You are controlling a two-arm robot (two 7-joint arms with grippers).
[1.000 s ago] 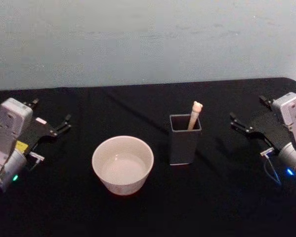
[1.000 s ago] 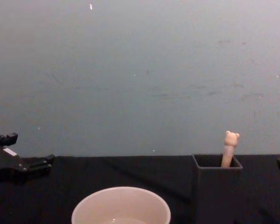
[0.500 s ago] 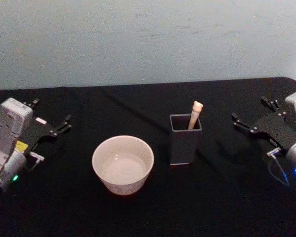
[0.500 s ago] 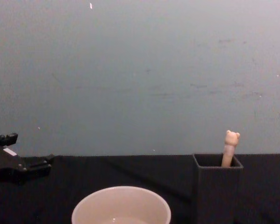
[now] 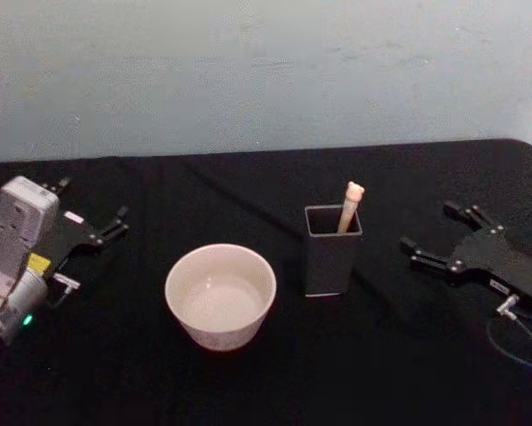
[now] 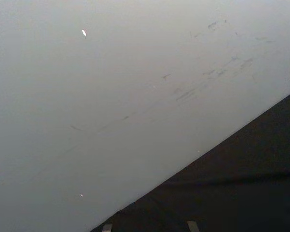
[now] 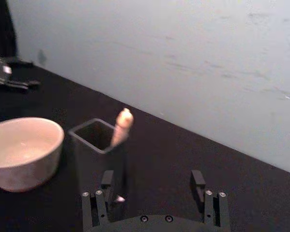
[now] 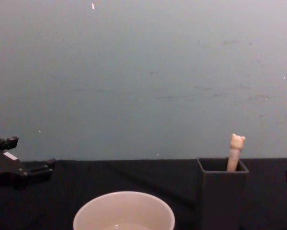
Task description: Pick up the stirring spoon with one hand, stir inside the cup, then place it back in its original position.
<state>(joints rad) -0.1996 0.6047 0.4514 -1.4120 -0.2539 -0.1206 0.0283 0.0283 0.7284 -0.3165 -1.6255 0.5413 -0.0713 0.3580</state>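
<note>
Head view: noting cream bear-topped stirring spoon (image 5: 349, 206) leaning in dark grey square holder (image 5: 332, 262), right of round off-white cup (image 5: 220, 295); right tool (image 5: 428, 226) spread apart nearby, left tool (image 5: 90, 201) spread apart at left of tabletop (image 5: 115, 355). Chest view: seeing spoon top poking above holder.

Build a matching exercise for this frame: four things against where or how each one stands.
1. stirring spoon
2. cup
3. holder
4. right gripper

A. open, touching nothing, on the robot's right of the holder
B. round, off-white, between the holder and the left gripper
C. dark grey, square, upright
D. leaning in the holder, bear head above the rim

Pairs: 1-D, 2-B, 3-C, 4-A.
</note>
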